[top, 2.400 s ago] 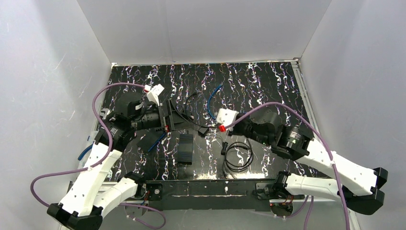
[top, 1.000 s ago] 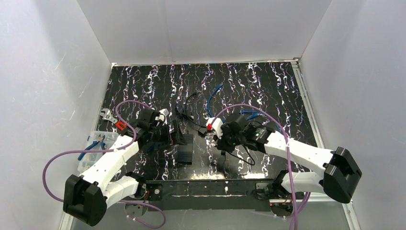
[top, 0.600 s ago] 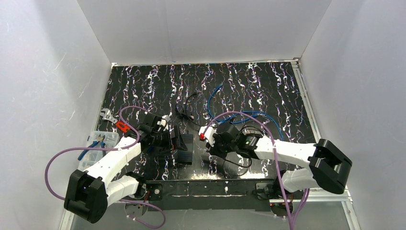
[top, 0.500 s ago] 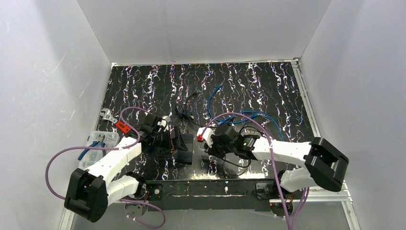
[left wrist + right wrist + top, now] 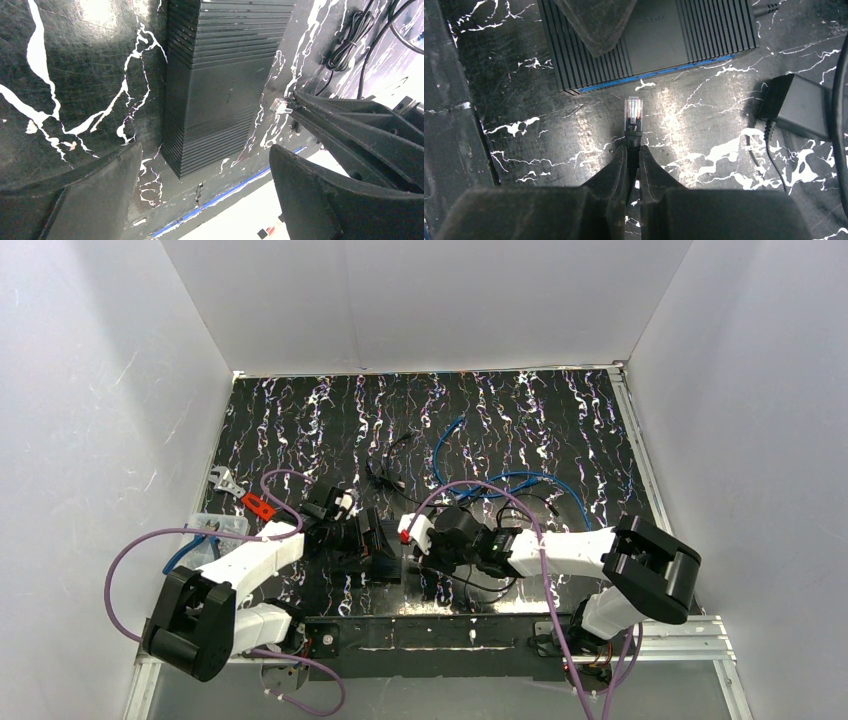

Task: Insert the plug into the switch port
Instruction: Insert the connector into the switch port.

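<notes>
The switch is a black ribbed box lying flat near the table's front edge. My left gripper stands open, one finger on each side of the switch and neither touching it. My right gripper is shut on the black boot behind the clear plug. The plug points at the switch's blue-edged side, a short gap away. In the left wrist view the plug shows at the right gripper's tip, beside the switch. In the top view the right gripper sits just right of the switch.
A black power adapter lies right of the plug. Coiled black cable and a blue cable trail behind the right arm. A clear bin with pliers stands at the left. The metal rail marks the front edge.
Both arms have lowered and closed in on the switch. The right gripper carried the plug leftward to the switch's side. The left gripper came down astride the switch.
</notes>
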